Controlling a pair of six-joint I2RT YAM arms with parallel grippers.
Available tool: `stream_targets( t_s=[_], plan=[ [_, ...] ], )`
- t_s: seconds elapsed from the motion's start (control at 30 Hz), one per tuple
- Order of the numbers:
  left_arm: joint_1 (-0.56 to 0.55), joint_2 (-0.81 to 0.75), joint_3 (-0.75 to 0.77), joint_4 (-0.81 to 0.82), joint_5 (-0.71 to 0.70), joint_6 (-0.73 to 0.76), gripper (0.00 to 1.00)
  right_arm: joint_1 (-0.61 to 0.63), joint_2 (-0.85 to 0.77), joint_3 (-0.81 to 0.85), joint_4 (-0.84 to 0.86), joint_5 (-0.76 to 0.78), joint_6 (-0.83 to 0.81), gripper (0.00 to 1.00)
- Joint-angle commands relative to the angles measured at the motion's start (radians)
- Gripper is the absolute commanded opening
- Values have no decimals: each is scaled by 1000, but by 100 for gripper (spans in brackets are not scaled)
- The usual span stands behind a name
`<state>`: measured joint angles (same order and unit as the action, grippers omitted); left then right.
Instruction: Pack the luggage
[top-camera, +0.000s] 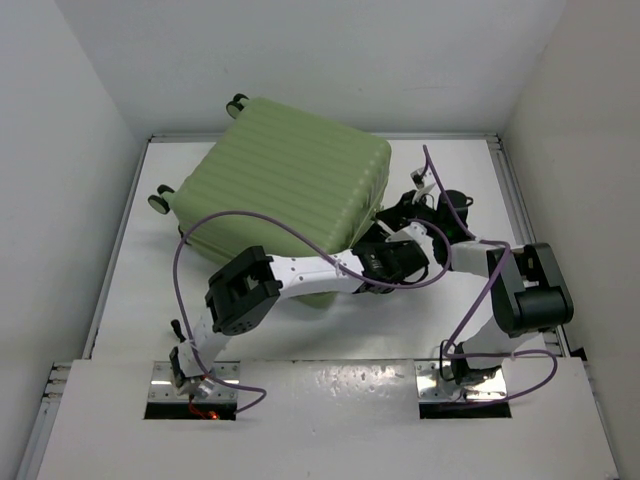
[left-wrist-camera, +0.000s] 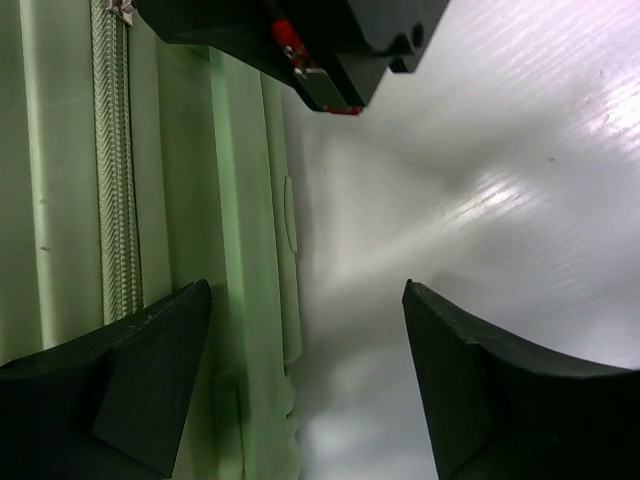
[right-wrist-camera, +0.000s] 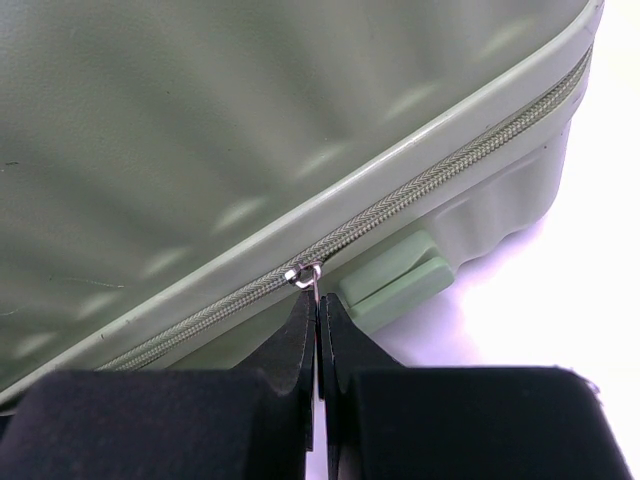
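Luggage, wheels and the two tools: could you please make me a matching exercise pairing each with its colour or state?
Column one:
1. luggage
2. wheels
3. left tool
4. right tool

Column two:
A. black
B. shut on the zipper pull
C. light green
D. open

Pairs: 1-C, 2-A, 3-D, 4-B.

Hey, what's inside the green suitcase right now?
Nothing inside shows: the luggage lies closed, its zipper shut along the visible stretch. The right gripper pinches the zipper pull.
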<state>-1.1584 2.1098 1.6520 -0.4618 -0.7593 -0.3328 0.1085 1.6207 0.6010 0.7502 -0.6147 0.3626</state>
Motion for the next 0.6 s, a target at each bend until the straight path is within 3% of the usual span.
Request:
stream_targets(
  t_s=[0.0,0.33,0.43,0.47,0.5,0.57],
  plan=[
    [81,35,0,-63,-52,-31,83,-44,11,42,57,110,-20,0],
    [121,127,-9,-74,49,-51,60,-52,19,45,54,112,-24,0],
    [121,136,-9,-74,74,-35,41,-55,19,42,49,112,-28,0],
    [121,136,-20,-74,86,-23,30,-56,18,40,49,112,-33,0],
    [121,121,-30,-74,97,-23,13,-56,10,37,51,110,-42,0],
    [102,69,-72,-74,126,18,0,-58,1,25,54,95,-54,0]
  ],
)
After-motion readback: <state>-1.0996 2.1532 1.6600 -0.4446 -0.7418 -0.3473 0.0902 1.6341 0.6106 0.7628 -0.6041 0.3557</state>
